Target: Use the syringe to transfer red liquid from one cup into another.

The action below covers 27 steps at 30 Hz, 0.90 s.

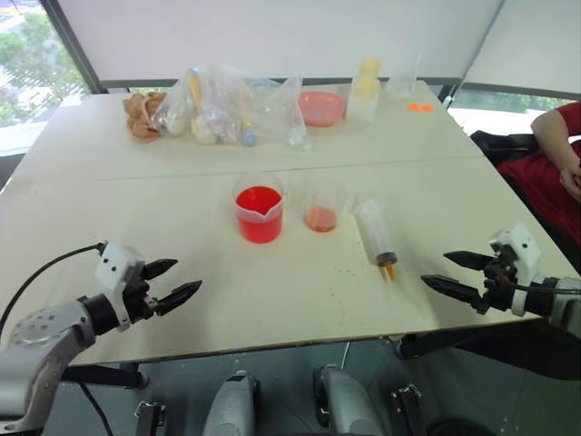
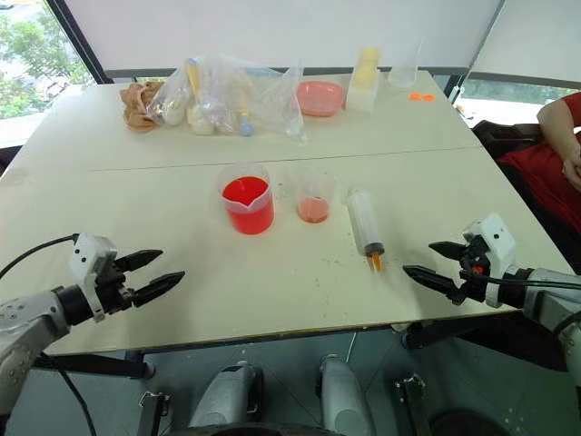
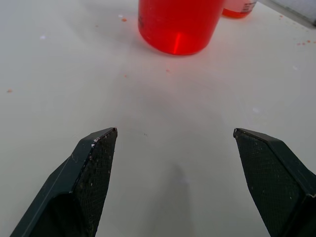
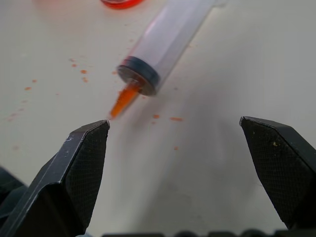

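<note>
The spouted cup (image 1: pixel 260 213) stands mid-table, full of bright red liquid (image 1: pixel 259 202). Just right of it is the smaller clear cup (image 1: pixel 321 210) with pale orange-red liquid at its base. The syringe (image 1: pixel 375 234) lies flat to the right of that, orange tip (image 4: pixel 123 98) toward the table's front edge. My left gripper (image 1: pixel 172 282) hovers open near the front left, pointing at the spouted cup (image 3: pixel 177 22). My right gripper (image 1: pixel 454 272) is open at the front right, aimed at the syringe (image 4: pixel 165 42) tip. Both are empty.
At the back of the table (image 1: pixel 163 209) lie clear plastic bags (image 1: pixel 227 107), a crumpled cloth (image 1: pixel 142 114), a pink bowl (image 1: pixel 321 107), a yellowish container (image 1: pixel 364 89) and a clear cup (image 1: pixel 400 82). A person's arm in a red sleeve (image 1: pixel 554 136) is at the right. Small red drops (image 4: pixel 79 74) dot the table near the syringe.
</note>
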Motion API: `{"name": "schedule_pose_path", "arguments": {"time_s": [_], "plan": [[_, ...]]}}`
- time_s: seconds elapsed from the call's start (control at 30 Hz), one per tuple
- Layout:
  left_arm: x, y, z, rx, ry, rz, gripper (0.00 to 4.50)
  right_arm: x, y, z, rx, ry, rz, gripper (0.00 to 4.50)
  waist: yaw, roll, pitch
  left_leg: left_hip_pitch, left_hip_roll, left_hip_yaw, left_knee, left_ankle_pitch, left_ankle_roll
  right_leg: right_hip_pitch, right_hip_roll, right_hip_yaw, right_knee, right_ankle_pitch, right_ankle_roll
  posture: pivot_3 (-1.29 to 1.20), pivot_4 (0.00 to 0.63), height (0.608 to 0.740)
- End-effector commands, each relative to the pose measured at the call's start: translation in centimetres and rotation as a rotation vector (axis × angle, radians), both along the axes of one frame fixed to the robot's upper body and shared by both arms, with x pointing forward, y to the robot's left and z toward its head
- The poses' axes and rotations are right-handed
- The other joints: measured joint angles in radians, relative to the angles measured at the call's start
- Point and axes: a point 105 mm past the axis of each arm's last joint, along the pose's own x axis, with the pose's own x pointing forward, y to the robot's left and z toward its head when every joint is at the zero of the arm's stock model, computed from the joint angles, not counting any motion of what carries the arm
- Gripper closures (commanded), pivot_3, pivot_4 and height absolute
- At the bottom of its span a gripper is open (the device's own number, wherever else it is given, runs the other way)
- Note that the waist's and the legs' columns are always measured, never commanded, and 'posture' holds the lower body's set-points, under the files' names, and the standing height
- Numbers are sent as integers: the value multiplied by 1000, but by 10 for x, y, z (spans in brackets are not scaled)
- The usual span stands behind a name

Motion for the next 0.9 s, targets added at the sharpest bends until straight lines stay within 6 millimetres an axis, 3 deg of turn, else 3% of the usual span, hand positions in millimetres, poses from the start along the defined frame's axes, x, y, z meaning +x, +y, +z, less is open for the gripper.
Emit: {"name": "schedule_pose_path", "arguments": {"time_s": [0.03, 0.6, 0.8, 0.9], "plan": [[4, -3, 7, 21, -51, -9, 529, 2, 2, 9, -9, -39, 20, 74, 1, 0, 0, -1, 0, 0, 0, 0, 0, 0, 0, 0, 0, 0, 0, 0, 150, 740], [8, -8, 10, -17, -68, 4, 529, 14, -4, 7, -55, 10, -36, 74, 1, 0, 0, -1, 0, 0, 0, 0, 0, -1, 0, 0, 0, 0, 0, 0, 150, 740], [4, -12, 16, 32, -67, -68, 529, 43, 8, 53, 3, -50, -54, 74, -2, 0, 0, -2, 0, 1, 0, 0, 0, -2, 0, 0, 0, 0, 0, 0, 150, 740], [2, -13, 32, 67, -79, -135, 529, 58, 22, 62, -23, 36, -31, 74, -3, 0, 1, -2, 0, 1, 0, 0, 0, -3, 1, 0, 0, 1, -1, 0, 150, 740]]}}
